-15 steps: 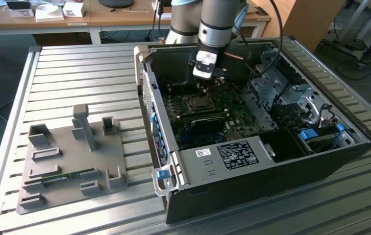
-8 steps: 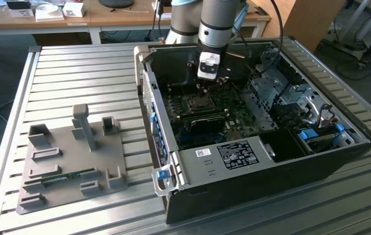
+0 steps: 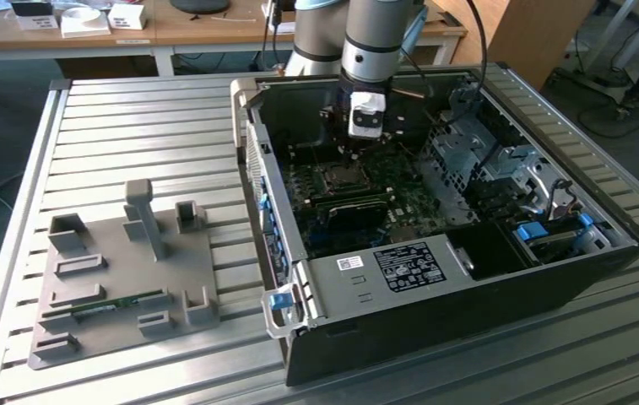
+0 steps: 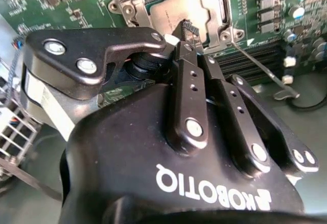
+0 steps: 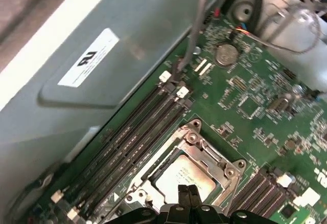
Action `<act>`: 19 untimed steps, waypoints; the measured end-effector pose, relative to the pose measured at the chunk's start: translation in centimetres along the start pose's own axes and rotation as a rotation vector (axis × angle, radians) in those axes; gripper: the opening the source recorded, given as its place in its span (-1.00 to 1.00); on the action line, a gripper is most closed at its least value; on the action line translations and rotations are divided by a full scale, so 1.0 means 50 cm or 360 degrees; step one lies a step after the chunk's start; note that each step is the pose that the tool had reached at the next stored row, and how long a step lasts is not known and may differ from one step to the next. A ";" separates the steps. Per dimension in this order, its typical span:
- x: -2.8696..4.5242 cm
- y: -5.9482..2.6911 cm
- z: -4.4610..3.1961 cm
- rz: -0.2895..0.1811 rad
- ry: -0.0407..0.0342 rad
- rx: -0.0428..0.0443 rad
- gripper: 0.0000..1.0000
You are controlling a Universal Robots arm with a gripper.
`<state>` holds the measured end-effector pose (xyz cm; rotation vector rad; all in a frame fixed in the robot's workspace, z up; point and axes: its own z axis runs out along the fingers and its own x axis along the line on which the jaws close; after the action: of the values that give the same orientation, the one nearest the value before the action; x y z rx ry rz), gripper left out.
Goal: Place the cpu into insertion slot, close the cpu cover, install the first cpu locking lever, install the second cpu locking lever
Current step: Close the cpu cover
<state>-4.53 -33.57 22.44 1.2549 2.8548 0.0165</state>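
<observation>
Gripper (image 5: 188,194) is hanging right over the seated cpu (image 5: 180,177), fingers pressed together, probably for pushing not grabbing; cpu cover (image 5: 219,157) is seemingly lying down

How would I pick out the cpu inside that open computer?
Look into the open black computer case on the slatted metal table, down to the green motherboard. Beside the long dark memory slots sits a square silver metal frame, by the robot's black pincer. The flat silvery-grey square chip in that frame's window is the cpu: plain smooth metal, unlike the busy board.
</observation>
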 end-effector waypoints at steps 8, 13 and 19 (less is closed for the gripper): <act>0.000 0.000 0.001 -0.0231 0.0004 -0.0004 -0.79; 0.000 0.000 0.002 -0.0376 0.0007 -0.0006 -0.79; 0.000 0.000 0.003 -0.0548 0.0010 -0.0009 -0.79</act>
<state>-4.53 -33.57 22.27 0.7476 3.0297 0.0225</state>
